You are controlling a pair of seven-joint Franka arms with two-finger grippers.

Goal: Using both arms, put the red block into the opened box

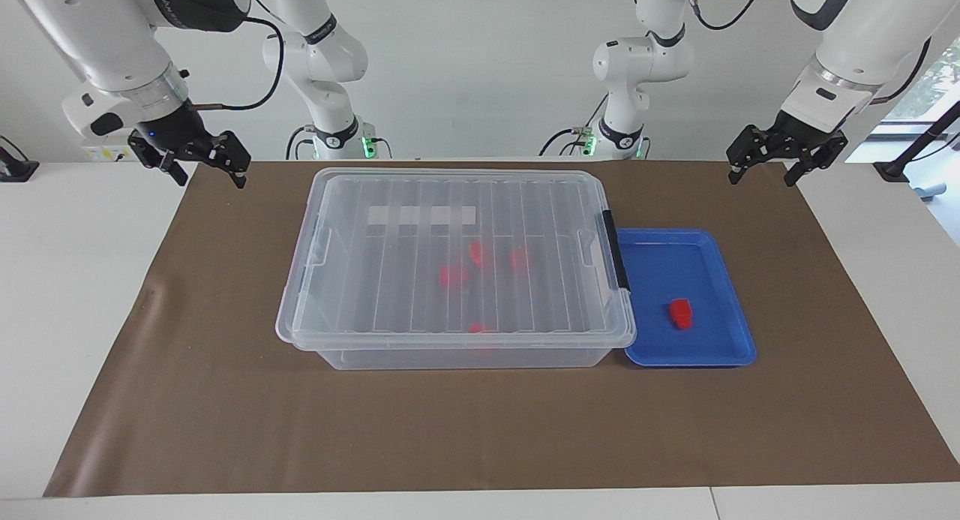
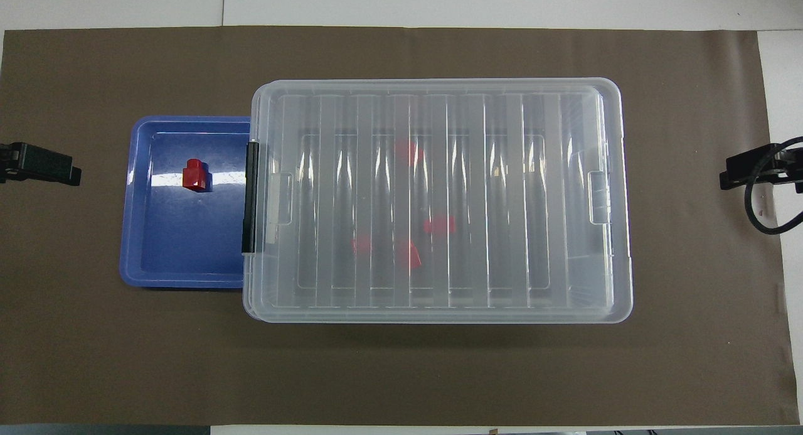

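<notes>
From the facing view we see the two white jointed arms raised at the robots' edge of the table, each bent at the elbow with its wrist tilted down toward the brown paper mat [image 1: 480, 430]. The left gripper [image 1: 772, 176], small, black and two-fingered, hangs over the middle of the mat's short edge at the left arm's end, its fingers spread wide and holding nothing. The right gripper [image 1: 208, 176] hangs over the middle of the mat's short edge at the right arm's end, likewise spread wide and empty. Both arms wait.

In the middle of the mat sits the large clear translucent plastic storage box [image 1: 450, 351], rectangular with rounded corners, its ribbed clear lid [image 1: 390, 280] lying flat on top and a black end latch [image 1: 616, 250] on the end toward the left arm. Through the lid we make out several blurred small red pieces [image 1: 454, 276] inside. Touching the latch end is the shallow glossy blue plastic tray [image 1: 739, 310], and in it lies the small bright red chunky plastic block [image 1: 681, 314], well apart from both grippers.

From the overhead view we see only the black tips of the left gripper [image 2: 70, 173] and the right gripper [image 2: 731, 174] at the mat's two short edges. The red block [image 2: 194, 174] stands in the blue tray [image 2: 135, 234], toward the tray's edge farther from the robots. The lid [image 2: 583, 203] covers the box fully, its ribs running across the short way, with the latch [image 2: 251, 196] against the tray.
</notes>
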